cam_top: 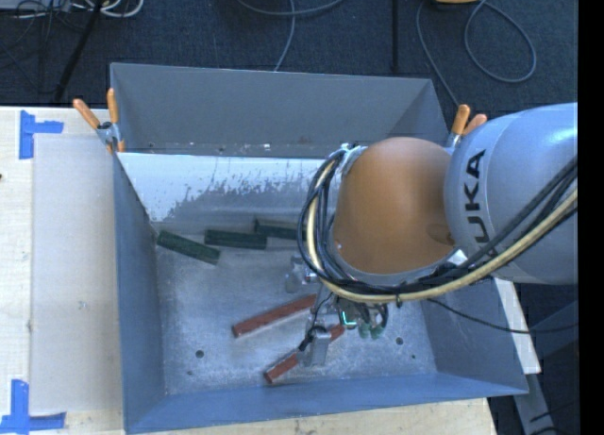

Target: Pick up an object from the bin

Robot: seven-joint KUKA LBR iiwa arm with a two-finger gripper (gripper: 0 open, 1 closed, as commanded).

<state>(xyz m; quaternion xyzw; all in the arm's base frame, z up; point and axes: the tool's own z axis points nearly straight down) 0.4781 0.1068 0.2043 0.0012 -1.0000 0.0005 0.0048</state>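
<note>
My gripper reaches down from under the orange cover into the front right part of the bin. It is right over the middle of a reddish-brown stick that lies slanted near the front wall. Whether it touches that stick I cannot tell. Another reddish-brown stick lies slanted just to the left of the gripper, on the bin floor. A small grey piece sits above that stick, at the cover's edge.
Three dark green flat bars lie in a row along the foot of the back wall. The arm and its cables hide the bin's right half.
</note>
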